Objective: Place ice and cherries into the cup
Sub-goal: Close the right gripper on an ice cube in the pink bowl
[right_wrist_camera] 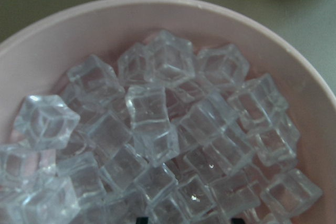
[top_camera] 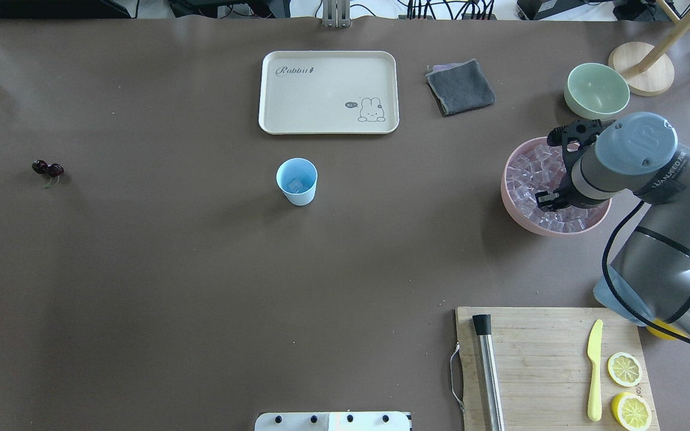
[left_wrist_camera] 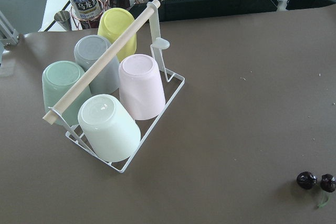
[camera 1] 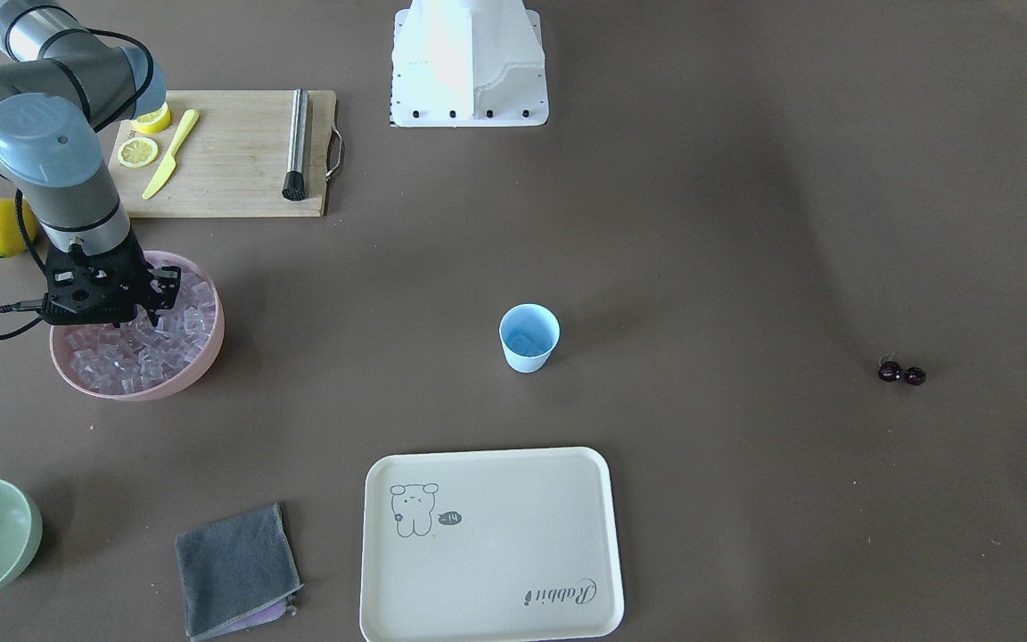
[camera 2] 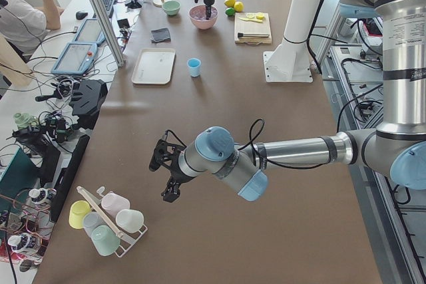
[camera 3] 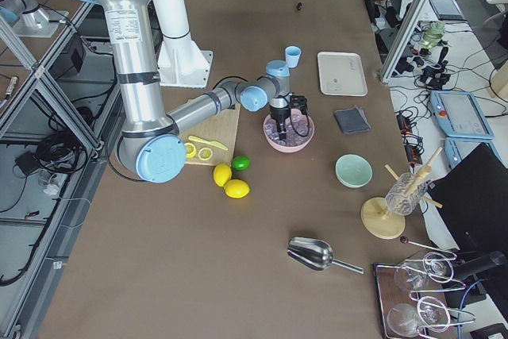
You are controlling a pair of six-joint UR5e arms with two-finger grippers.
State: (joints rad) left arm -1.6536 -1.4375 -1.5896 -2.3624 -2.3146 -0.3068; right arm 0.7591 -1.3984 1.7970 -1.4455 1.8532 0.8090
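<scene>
Right gripper (top_camera: pixel 554 167), jaws apart, hangs over the ice (right_wrist_camera: pixel 152 114) heaped in the pink bowl (camera 1: pixel 179 379); best to pinch one raised top cube squarely, since the cup (top_camera: pixel 296 181) stands well apart at mid-table.
</scene>
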